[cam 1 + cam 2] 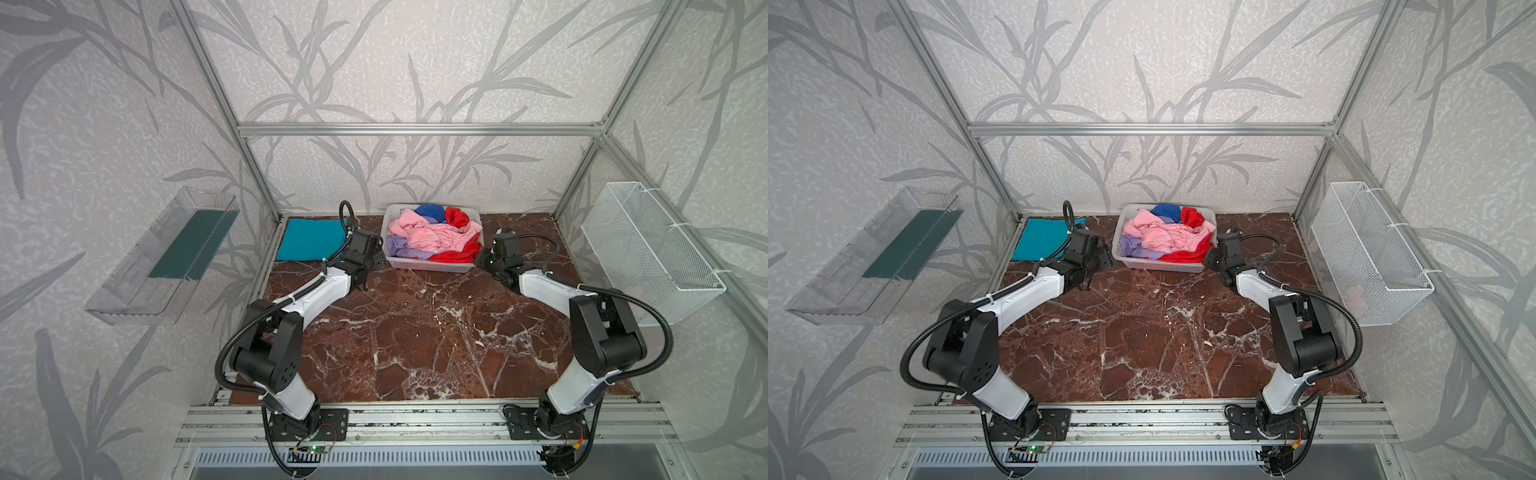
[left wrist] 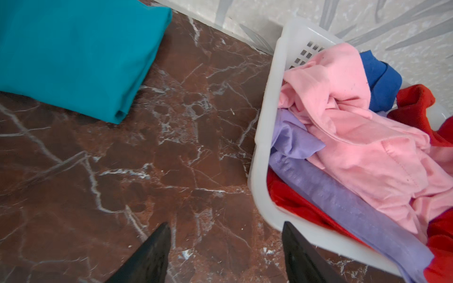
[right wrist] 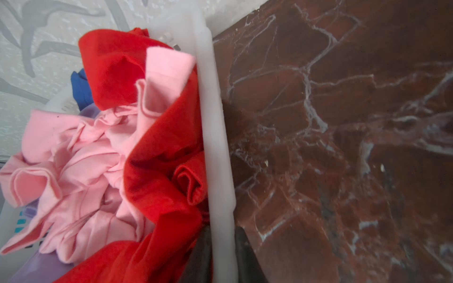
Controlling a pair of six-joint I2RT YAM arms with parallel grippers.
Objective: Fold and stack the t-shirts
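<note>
Right wrist view: right gripper (image 3: 221, 231) jaws pinch the basket (image 3: 215, 147) rim between them, probably to drag it. Left gripper (image 2: 225, 224) jaws gape, empty.

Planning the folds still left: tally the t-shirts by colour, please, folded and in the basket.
teal t-shirt: 1, folded
pink t-shirt: 1
lavender t-shirt: 1
red t-shirt: 1
blue t-shirt: 1
Total: 5 showing, 4 of them heaped in the white basket; more may lie hidden.
</note>
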